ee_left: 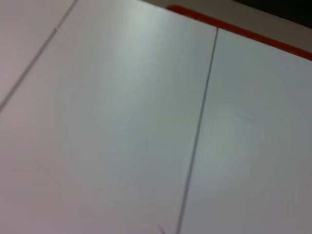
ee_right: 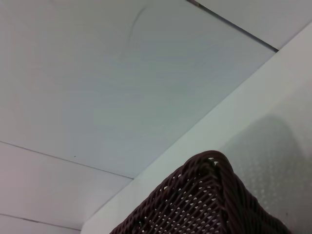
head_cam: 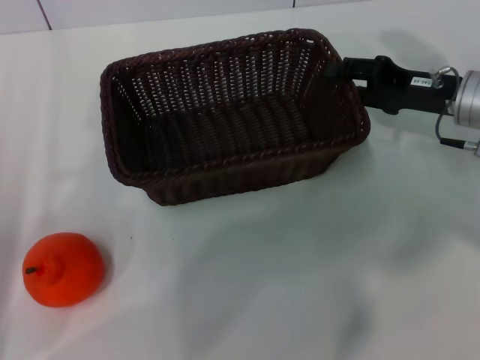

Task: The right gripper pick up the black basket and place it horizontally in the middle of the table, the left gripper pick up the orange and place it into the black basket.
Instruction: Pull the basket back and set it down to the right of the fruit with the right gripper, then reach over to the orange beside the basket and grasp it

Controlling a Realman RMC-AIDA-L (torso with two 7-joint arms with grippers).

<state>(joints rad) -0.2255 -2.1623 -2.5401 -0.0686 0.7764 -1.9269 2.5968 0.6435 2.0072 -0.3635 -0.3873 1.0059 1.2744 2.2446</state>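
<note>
Basket first: in the head view the dark brown basket [head_cam: 232, 120] sat on the white table [head_cam: 300, 285], toward the far side, its long side running roughly across the view and its open top facing up. The right gripper [head_cam: 345, 71] reached in from the right and met the rim at the basket's right end; whether its fingers were pinching that rim could not be told. The orange [head_cam: 64, 268] lay near the front left corner, well apart from the basket, stem toward the left.

The left wrist view showed only pale panels with a seam and a red strip [ee_left: 234, 29].

The right wrist view showed a corner of the basket [ee_right: 204, 204] against pale surfaces.
</note>
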